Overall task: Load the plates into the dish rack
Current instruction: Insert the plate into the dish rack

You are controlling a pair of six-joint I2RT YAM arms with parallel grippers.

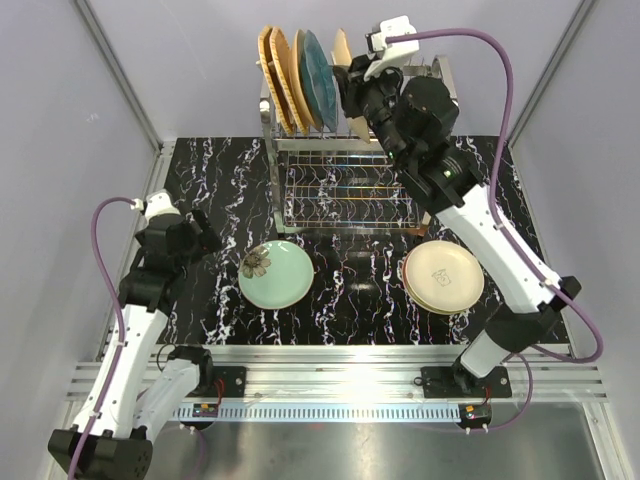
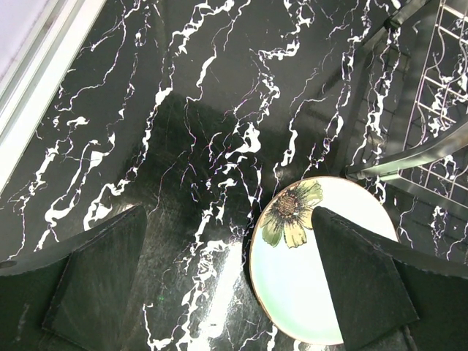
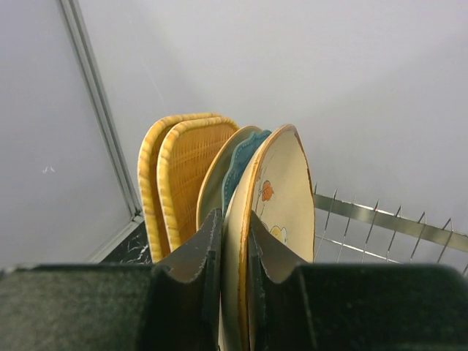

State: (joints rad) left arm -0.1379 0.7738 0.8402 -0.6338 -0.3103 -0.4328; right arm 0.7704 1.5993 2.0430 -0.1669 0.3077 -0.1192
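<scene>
The dish rack is standing at the middle of the far edge of the black marbled table. It is carrying a row of plates upright in its top tines at the left end: two orange woven plates outermost, then a cream one, then a teal plate. The right gripper is reaching over the rack's top tier and pinching the rim of a cream printed plate between its fingers. That plate is standing on edge just beside the teal one, though its lower edge is hidden, so I cannot tell whether it is sitting in the tines. The left gripper is hanging over the table towards the left edge with its jaws spread wide and gripping nothing. A pale green plate with a flower print is lying flat beside it, near the near edge and left of centre. In the left wrist view, the gripper's right finger is overlapping that plate's rim, seemingly above it rather than touching. A small stack of cream plates is lying flat near the near edge, towards the right corner.
</scene>
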